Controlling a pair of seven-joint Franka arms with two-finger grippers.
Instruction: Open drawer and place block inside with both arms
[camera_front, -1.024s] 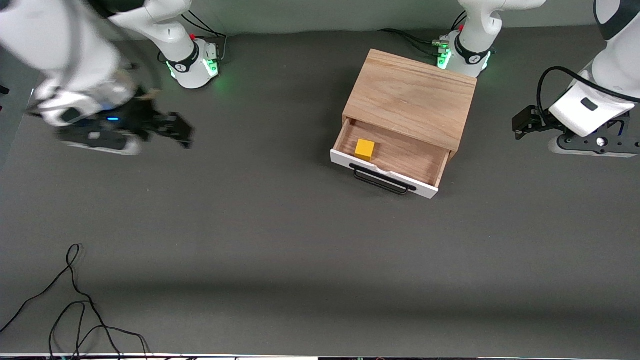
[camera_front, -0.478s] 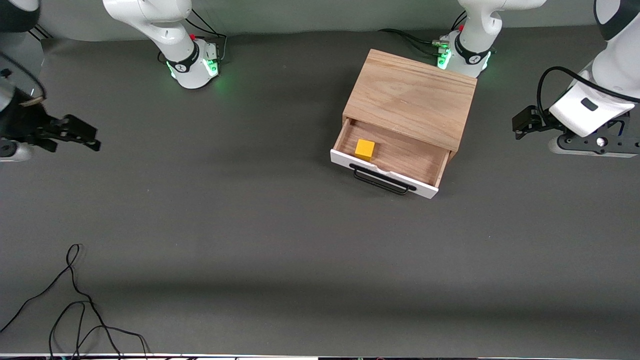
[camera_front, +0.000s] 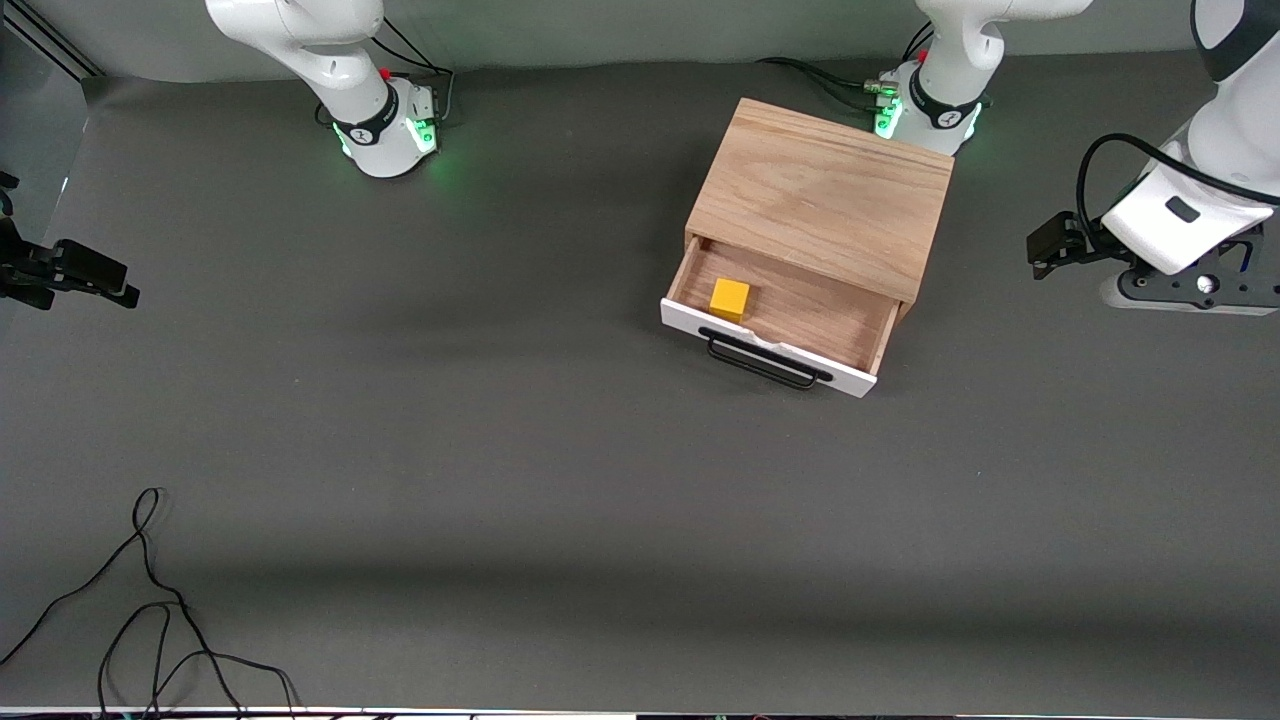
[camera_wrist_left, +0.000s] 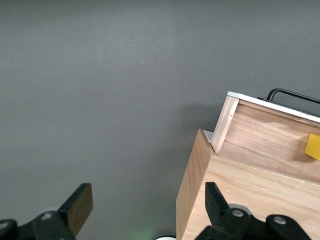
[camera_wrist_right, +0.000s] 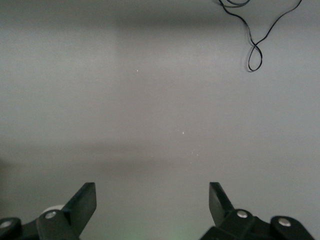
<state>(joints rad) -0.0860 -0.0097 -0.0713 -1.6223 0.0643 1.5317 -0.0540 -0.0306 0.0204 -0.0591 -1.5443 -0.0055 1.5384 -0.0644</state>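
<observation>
Block (camera_front: 730, 298) sits in pulled-out drawer (camera_front: 770, 345), w/ both tools spread, empty: right tool (camera_front: 85, 272) at counter's edge, left tool (camera_wrist_left: 145, 212) beside cabinet (camera_front: 825, 195). We judge block light, rigid; grip opposite flat faces.

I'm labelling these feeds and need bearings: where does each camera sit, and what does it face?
Front view: high across the table, facing both bases; shows the open drawer with the block inside.
Left wrist view: on the left arm, over the cabinet; open left gripper shows.
Right wrist view: on the right arm, over bare table; open right gripper shows.
Shared: front and left wrist views both show drawer and block.
</observation>
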